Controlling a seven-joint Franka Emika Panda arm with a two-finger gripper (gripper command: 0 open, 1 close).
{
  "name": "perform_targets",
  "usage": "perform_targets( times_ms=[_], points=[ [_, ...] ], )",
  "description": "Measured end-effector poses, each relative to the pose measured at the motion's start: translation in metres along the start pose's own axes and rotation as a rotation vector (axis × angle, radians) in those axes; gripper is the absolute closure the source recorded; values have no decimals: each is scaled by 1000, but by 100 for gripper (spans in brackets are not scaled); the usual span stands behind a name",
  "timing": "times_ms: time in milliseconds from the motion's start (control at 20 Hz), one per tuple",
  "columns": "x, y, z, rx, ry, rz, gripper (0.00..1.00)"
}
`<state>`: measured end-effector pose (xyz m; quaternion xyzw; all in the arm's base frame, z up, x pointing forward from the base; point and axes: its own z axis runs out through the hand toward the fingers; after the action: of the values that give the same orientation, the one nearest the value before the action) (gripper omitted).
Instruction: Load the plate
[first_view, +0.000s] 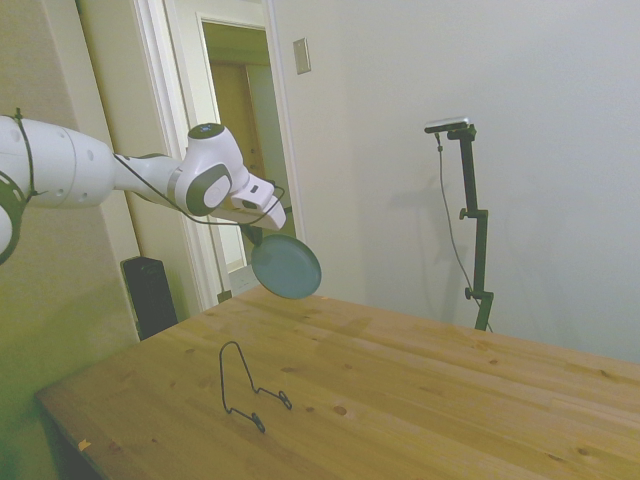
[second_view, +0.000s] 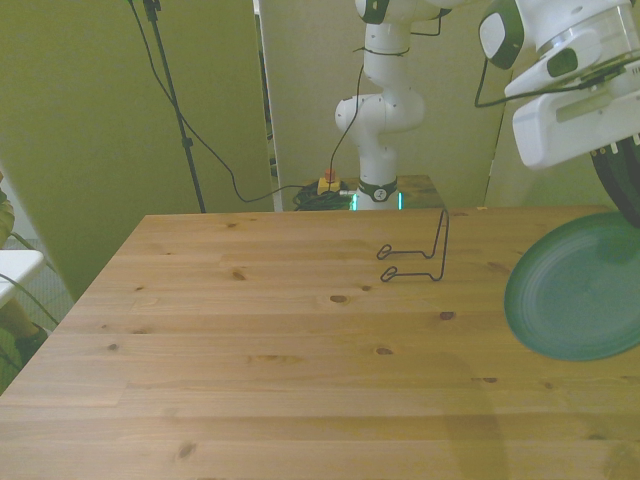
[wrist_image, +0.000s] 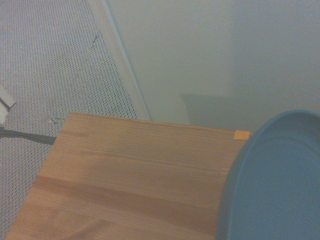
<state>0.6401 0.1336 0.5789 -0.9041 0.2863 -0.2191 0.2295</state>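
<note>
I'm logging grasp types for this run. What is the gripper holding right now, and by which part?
The gripper holds the teal-green plate by its upper rim, and the plate hangs tilted in the air above the table.

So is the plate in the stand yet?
No. The plate hangs tilted in the gripper, above the table; the stand is empty.
</note>
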Motion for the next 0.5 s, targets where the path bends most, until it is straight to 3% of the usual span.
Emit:
perform_targets(
  times_ms=[500],
  points=[
    [-24,16,-57,-6,23,24,100]
  ],
)
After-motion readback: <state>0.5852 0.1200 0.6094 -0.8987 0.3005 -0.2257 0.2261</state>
